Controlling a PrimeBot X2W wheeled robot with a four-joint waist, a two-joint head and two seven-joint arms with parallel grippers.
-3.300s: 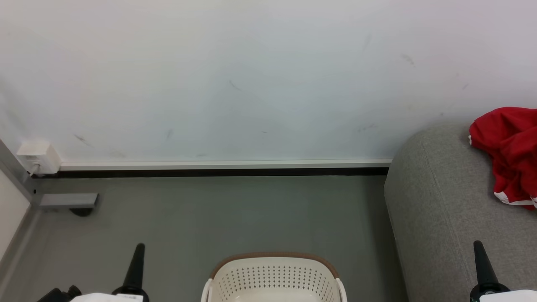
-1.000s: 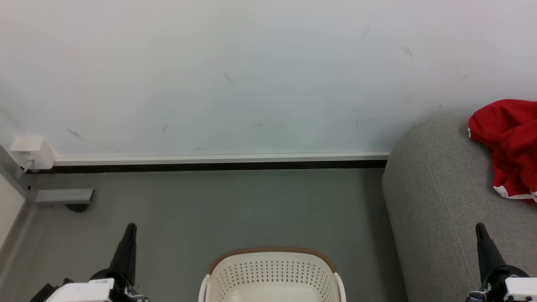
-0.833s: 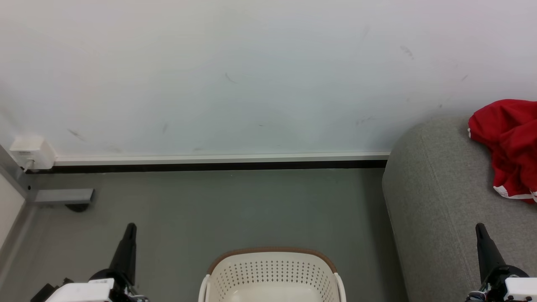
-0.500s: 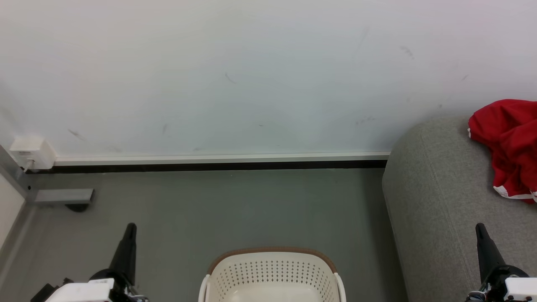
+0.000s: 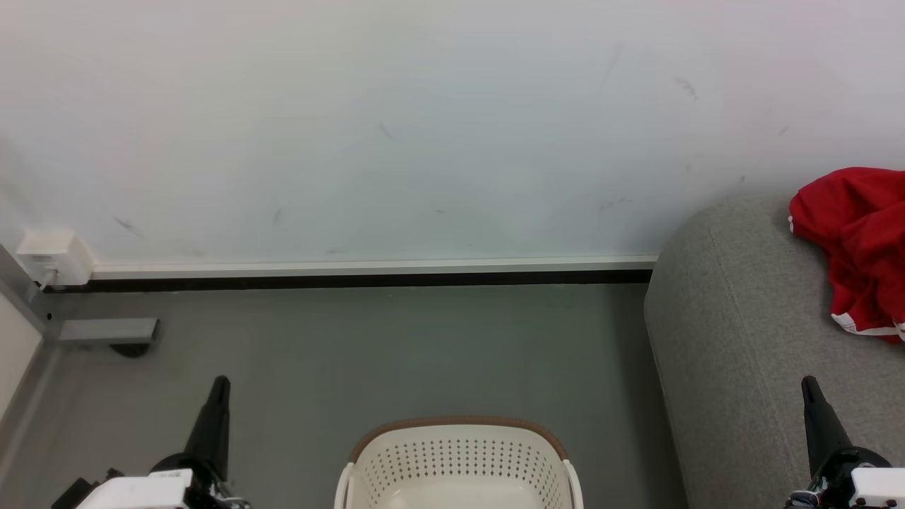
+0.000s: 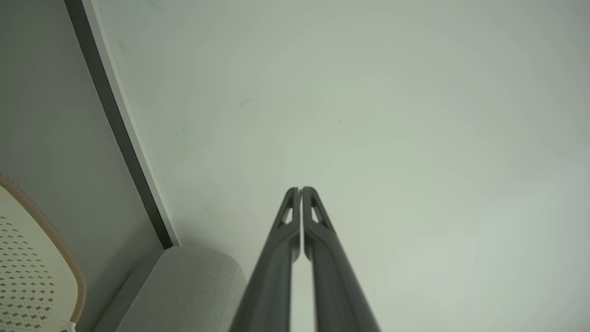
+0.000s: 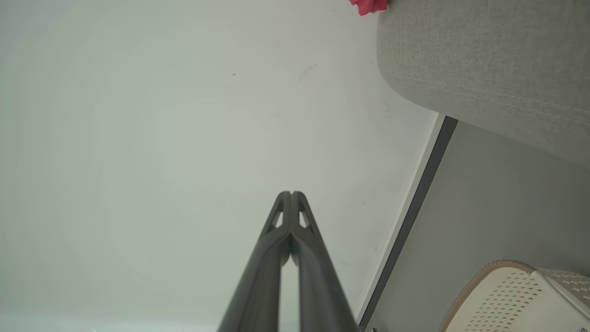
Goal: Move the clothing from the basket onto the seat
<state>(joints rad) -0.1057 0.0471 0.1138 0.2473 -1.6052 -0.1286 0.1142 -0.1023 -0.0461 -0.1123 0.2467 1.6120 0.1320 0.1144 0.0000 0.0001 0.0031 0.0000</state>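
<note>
Fingers point(image 6: 276, 263) (tips touching) on left gripper point(image 6: 300, 190), right gripper point(image 7: 291, 193); clothing point(image 5: 859, 240) runs along seat point(image 5: 735, 339)

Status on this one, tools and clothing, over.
Left tool shut, empty. Right tool shut, empty. Clothing on seat; basket visible part bare. Nothing in the way.

Open floor point(image 5: 614, 417) between basket point(image 5: 459, 423) and seat point(image 5: 735, 332)

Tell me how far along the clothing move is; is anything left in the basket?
Done: red clothing lies on the grey seat. In hand: nothing; the left claw and right claw are both shut and empty. Left: the visible part of the basket holds no clothing, but its near end is cut off, so I cannot confirm it is empty.
</note>
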